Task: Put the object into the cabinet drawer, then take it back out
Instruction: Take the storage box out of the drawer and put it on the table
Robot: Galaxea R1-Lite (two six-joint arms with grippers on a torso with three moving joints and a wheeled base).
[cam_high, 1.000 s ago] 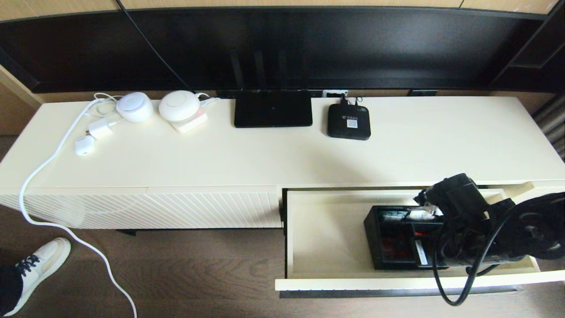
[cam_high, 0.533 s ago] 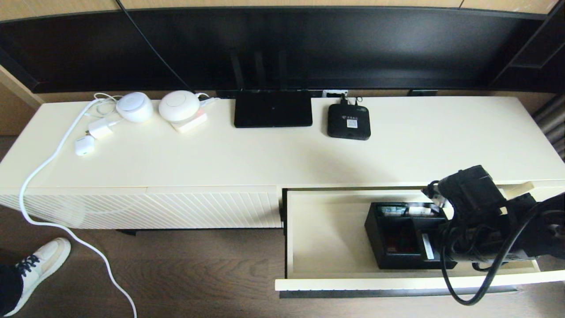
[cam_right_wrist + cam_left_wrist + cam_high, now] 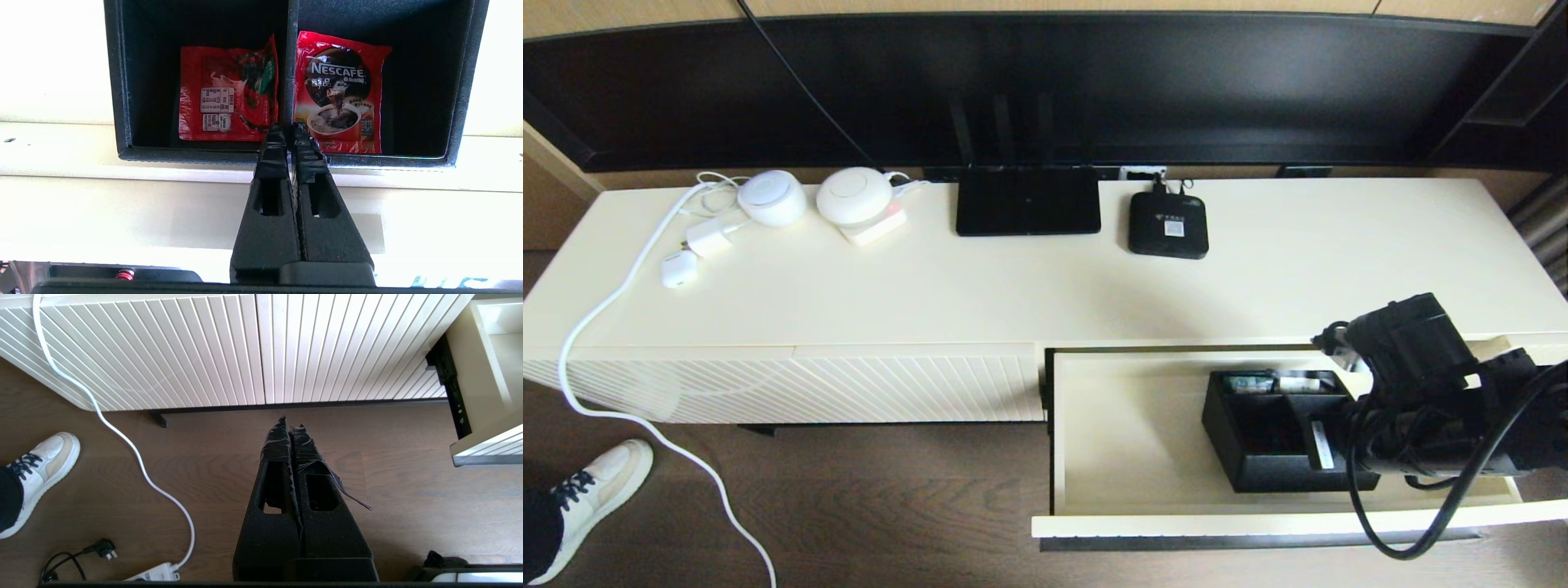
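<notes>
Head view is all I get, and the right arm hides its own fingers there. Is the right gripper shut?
Observer: Yes, the right gripper is shut, tips in line with the organizer box divider; I cannot tell if it pinches it.
Operator: What's beside that divider?
Observer: A red sachet on one side, a Nescafe sachet on the other.
Operator: And the left arm?
Observer: The left gripper is shut, over the wooden floor before the ribbed panel.

a home living room: a long cream tv cabinet (image 3: 980, 302) with ribbed fronts stands on dark wood flooring (image 3: 171, 473) under a wide black screen (image 3: 1045, 82). along the cabinet's back edge sit a router (image 3: 1027, 201), a set-top box (image 3: 1168, 224), and white chargers (image 3: 709, 237) near its left end.
</notes>
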